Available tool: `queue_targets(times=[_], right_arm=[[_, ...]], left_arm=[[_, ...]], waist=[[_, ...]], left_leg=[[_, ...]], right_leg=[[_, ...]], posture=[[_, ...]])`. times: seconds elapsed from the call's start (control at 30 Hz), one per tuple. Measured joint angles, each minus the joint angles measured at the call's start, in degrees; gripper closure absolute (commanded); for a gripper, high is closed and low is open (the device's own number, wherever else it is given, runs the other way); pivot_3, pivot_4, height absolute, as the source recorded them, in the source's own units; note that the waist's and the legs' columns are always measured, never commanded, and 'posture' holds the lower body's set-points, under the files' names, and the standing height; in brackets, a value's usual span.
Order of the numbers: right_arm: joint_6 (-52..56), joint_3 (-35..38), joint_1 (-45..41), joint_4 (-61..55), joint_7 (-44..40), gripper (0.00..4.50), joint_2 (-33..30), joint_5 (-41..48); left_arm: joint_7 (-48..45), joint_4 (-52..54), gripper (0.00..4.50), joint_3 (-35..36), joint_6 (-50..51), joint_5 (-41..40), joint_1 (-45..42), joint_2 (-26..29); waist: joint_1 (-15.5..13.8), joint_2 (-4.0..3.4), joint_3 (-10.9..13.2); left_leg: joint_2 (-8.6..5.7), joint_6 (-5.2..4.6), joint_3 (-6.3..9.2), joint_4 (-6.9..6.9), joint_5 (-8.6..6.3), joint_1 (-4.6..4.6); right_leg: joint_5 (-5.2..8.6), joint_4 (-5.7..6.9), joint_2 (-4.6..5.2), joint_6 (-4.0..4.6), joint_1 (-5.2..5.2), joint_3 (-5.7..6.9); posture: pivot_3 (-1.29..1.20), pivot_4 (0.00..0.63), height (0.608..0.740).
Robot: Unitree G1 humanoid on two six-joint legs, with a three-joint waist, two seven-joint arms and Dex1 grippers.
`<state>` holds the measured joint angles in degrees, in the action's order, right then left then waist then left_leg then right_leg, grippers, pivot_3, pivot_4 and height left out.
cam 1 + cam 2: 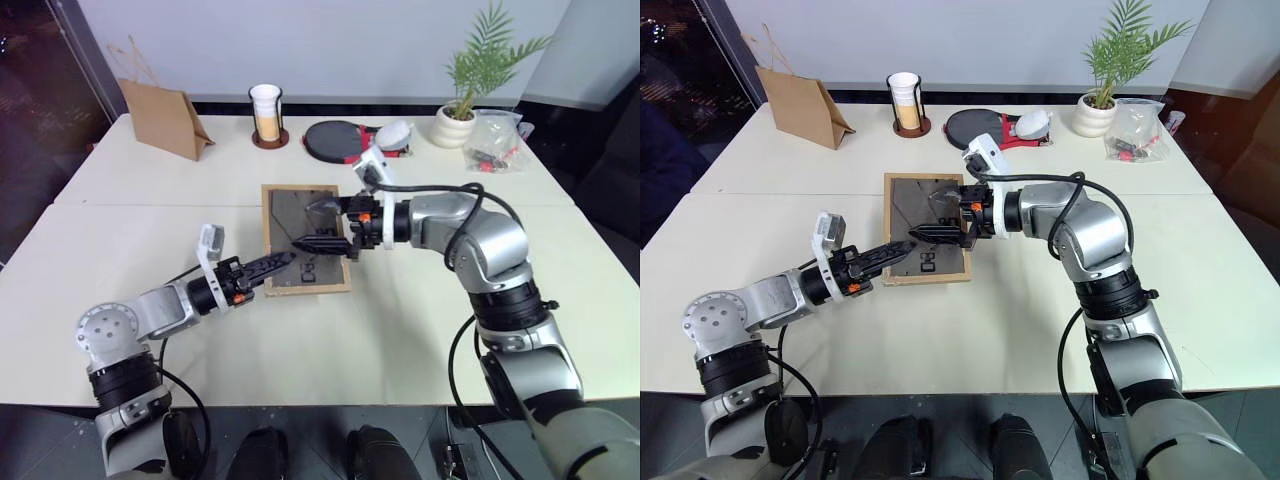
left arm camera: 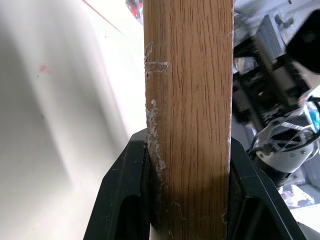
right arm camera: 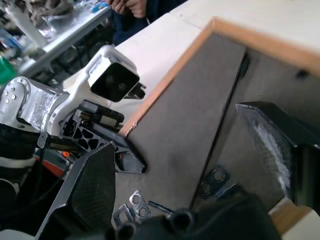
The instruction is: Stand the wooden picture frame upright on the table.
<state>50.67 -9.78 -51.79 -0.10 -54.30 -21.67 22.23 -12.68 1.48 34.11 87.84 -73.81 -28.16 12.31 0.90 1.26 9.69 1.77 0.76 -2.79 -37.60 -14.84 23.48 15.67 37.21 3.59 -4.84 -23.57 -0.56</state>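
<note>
- Your left gripper (image 1: 272, 266) is clamped on the lower left edge of the wooden picture frame (image 1: 305, 238); the left wrist view shows both black fingers (image 2: 122, 192) pressed against the light wood.
- Your right gripper (image 1: 325, 225) has its jaws spread wide over the frame's dark back, holding nothing.
- The frame sits mid-picture with its back facing you, tilted up from the table (image 1: 420, 330), just below the seam.
- Along the top of the picture you see a brown paper bag (image 1: 165, 118), a cup (image 1: 267, 115), a dark table-tennis paddle (image 1: 333, 141) and a potted plant (image 1: 470, 85).
</note>
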Motion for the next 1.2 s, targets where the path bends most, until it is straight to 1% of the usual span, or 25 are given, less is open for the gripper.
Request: queue_targets(times=[0.13, 0.3, 0.4, 0.57, 0.83, 0.9, 0.93, 1.07, 1.13, 1.17, 1.2], right_arm=[[-0.5, -0.1, -0.8, 2.5, 0.0, 0.08, 0.6, 0.0], [-0.7, -0.5, -0.9, 2.3, -0.2, 0.08, 1.2, 0.7], [0.3, -0.6, -0.9, 0.1, -0.1, 0.08, 1.2, 1.6], [3.4, 0.4, -0.5, -5.0, 0.6, 0.08, -0.8, 3.8], [8.1, 3.5, 0.0, -12.4, 4.2, 0.08, -3.4, 7.6], [7.6, 3.1, 0.0, -13.6, 5.1, 0.08, -5.0, 6.9], [6.0, 1.8, 0.0, -14.3, 5.5, 0.08, -6.8, 5.3], [-4.2, -3.9, 2.4, -14.0, 4.5, 0.08, -17.1, -4.1], [-8.5, -4.2, 3.8, -12.9, 2.9, 0.08, -21.3, -6.6], [-12.5, -3.6, 4.9, -12.4, 1.1, 0.08, -23.9, -7.6], [-15.9, -2.7, 5.5, -12.0, 0.3, 0.08, -25.1, -8.3]], left_arm=[[2.4, 0.0, 3.45, -1.5, -1.2, -2.2, 0.9, 0.1], [5.6, 0.0, 3.45, -2.7, -3.6, -6.2, 1.9, 0.2], [7.7, 0.0, 3.45, -3.7, -5.8, -8.9, 2.2, 0.0], [10.0, -0.8, 3.45, -5.1, -9.3, -12.0, 3.5, 0.8], [10.5, -1.1, 3.45, -9.0, -12.7, -15.8, 3.9, 3.0], [10.7, -1.5, 3.45, -10.0, -13.5, -16.1, 4.0, 3.7], [11.0, -1.5, 3.45, -10.6, -13.9, -16.6, 4.2, 3.9], [11.7, -1.3, 3.45, -12.1, -15.2, -19.1, 5.0, 5.9], [12.1, -1.3, 3.45, -12.7, -16.0, -20.2, 5.5, 6.6], [12.7, -1.0, 3.45, -13.2, -16.5, -21.2, 5.8, 7.1], [13.0, -0.8, 3.45, -13.3, -16.9, -22.0, 6.2, 7.4]], waist=[[0.0, 0.00, 0.0], [0.0, 0.00, 0.0], [0.0, 0.00, 0.0], [-0.1, 0.00, 0.0], [0.0, 0.00, 0.0], [0.0, 0.00, 0.0], [-0.1, 0.00, 0.0], [-0.3, 0.00, 0.0], [-0.3, 0.01, 0.0], [-0.3, 0.03, 0.0], [-0.2, 0.03, 0.0]], left_leg=[[-0.01, 0.08, -0.01, 0.19, 0.05, 0.00], [-0.01, 0.13, -0.04, 0.36, 0.08, 0.00], [-0.02, 0.13, -0.04, 0.36, 0.08, 0.01], [-0.02, 0.13, -0.04, 0.36, 0.08, 0.01], [-0.02, 0.13, -0.05, 0.38, 0.08, 0.02], [-0.02, 0.13, -0.05, 0.39, 0.08, 0.02], [-0.03, 0.13, -0.05, 0.39, 0.08, 0.02], [-0.07, 0.11, -0.06, 0.40, 0.08, 0.06], [-0.08, 0.09, -0.11, 0.40, 0.07, 0.08], [-0.08, 0.08, -0.11, 0.40, 0.07, 0.08], [-0.07, 0.07, -0.12, 0.40, 0.06, 0.08]], right_leg=[[0.00, -0.04, 0.00, 0.00, -0.07, -0.01], [0.00, -0.07, 0.00, 0.00, -0.16, -0.03], [0.00, -0.09, 0.00, 0.00, -0.17, -0.04], [0.01, -0.11, 0.01, 0.01, -0.17, -0.04], [0.02, -0.15, 0.02, 0.04, -0.17, -0.06], [0.02, -0.15, 0.02, 0.04, -0.17, -0.06], [0.03, -0.17, 0.02, 0.05, -0.18, -0.06], [0.06, -0.27, 0.03, 0.10, -0.16, -0.06], [0.07, -0.30, 0.04, 0.12, -0.16, -0.09], [0.05, -0.34, 0.03, 0.09, -0.16, -0.09], [0.04, -0.34, 0.01, 0.06, -0.16, -0.09]], posture=[[0.00, 0.150, 0.740], [0.00, 0.150, 0.740], [0.00, 0.150, 0.740], [0.00, 0.150, 0.740], [0.00, 0.150, 0.740], [0.00, 0.150, 0.740], [0.00, 0.150, 0.740], [0.00, 0.150, 0.740], [0.00, 0.150, 0.740], [0.00, 0.150, 0.740], [0.00, 0.150, 0.740]])
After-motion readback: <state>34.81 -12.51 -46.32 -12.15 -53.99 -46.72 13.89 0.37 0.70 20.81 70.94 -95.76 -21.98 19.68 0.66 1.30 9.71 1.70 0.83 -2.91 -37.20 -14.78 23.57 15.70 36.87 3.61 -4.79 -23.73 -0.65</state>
